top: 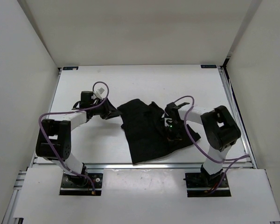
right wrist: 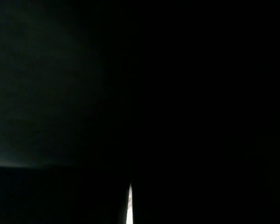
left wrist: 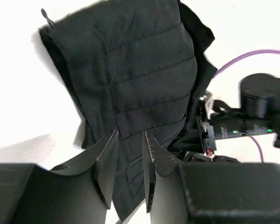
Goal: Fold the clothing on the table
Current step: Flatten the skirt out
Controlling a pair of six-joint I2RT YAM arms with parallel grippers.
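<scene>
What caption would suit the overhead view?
Black garment on white table, left hand open at its edge, right hand down on it.

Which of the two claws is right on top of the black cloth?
The right gripper: it sits over the right half of the clothing, jaws shut. The left gripper is only at its left edge, jaws apart.

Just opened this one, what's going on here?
Two robot arms are working on the clothing, a black garment that lies rumpled on the white table. The left pincer is at the garment's left edge with its jaws apart, gripping nothing. The right pincer is shut and pressed down on the right part of the cloth. Its own camera sees almost only black, so I cannot tell whether any fabric is pinched. The fold is not finished.
</scene>
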